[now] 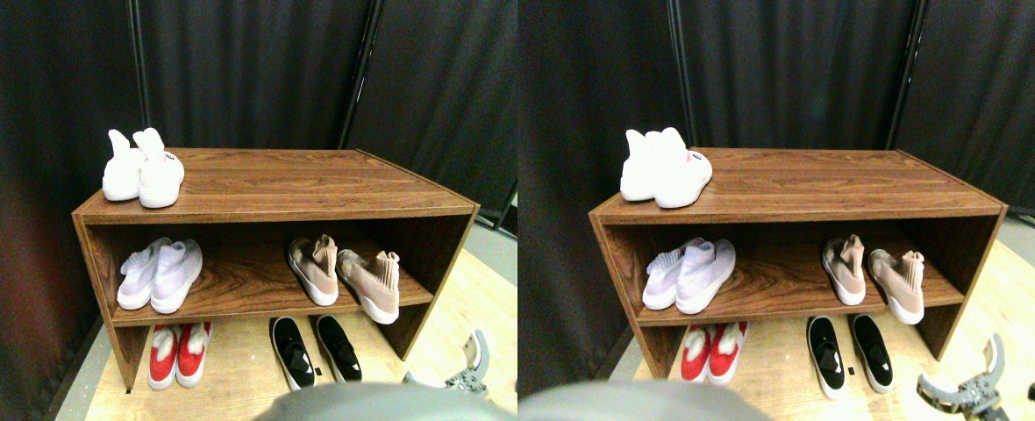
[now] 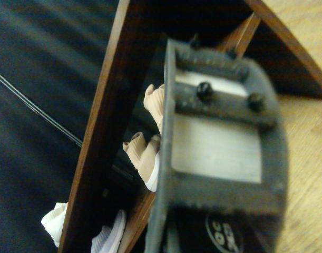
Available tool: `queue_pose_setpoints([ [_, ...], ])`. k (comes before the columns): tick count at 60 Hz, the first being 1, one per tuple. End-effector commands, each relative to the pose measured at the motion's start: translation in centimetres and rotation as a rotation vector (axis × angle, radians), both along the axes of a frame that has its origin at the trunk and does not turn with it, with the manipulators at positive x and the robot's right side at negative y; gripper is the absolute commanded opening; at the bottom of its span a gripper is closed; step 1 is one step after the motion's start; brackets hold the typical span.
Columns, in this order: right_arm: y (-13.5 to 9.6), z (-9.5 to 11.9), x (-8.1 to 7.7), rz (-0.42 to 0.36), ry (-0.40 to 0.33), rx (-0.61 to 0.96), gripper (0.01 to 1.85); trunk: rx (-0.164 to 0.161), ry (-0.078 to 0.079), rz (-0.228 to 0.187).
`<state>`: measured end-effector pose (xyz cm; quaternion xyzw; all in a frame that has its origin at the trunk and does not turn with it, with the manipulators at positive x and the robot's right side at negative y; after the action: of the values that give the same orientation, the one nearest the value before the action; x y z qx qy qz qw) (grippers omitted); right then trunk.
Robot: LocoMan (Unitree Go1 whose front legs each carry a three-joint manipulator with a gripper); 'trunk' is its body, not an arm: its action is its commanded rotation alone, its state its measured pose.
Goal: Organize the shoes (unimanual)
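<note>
A brown wooden shoe rack (image 1: 281, 206) holds the shoes in pairs. A white pair (image 1: 143, 168) stands on its top at the left. On the middle shelf are a pale-lavender pair (image 1: 160, 274) at the left and a dusty-pink pair (image 1: 346, 274) at the right, the right pink shoe angled with its toe over the shelf's front edge. On the floor under the shelf sit a red pair (image 1: 178, 351) and a black pair (image 1: 314, 349). My right gripper (image 1: 444, 361) hangs low, right of the black pair, open and empty. In the wrist view the pink pair (image 2: 145, 153) shows past the jaw frame.
Dark curtain panels (image 1: 254, 70) close off the back and left. The rack's right side panel (image 1: 430, 289) stands just left of and beyond the gripper. Pale wooden floor (image 1: 482, 281) stretches to the right of the rack.
</note>
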<state>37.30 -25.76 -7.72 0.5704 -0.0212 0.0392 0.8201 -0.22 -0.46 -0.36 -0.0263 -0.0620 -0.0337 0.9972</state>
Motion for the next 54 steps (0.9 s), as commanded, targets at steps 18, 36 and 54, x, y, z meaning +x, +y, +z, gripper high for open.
queue_pose_setpoints([
  [18, 0.4, -0.8, 5.2, -0.027, 0.021, 0.062, 1.52, -0.022, 0.014, 0.006],
  [36, 0.6, -2.9, 8.8, -0.06, 0.091, 0.107, 1.49, -0.029, 0.022, 0.014],
  [54, 1.0, -3.7, 11.6, -0.065, 0.134, 0.069, 1.28, -0.036, 0.026, 0.019],
])
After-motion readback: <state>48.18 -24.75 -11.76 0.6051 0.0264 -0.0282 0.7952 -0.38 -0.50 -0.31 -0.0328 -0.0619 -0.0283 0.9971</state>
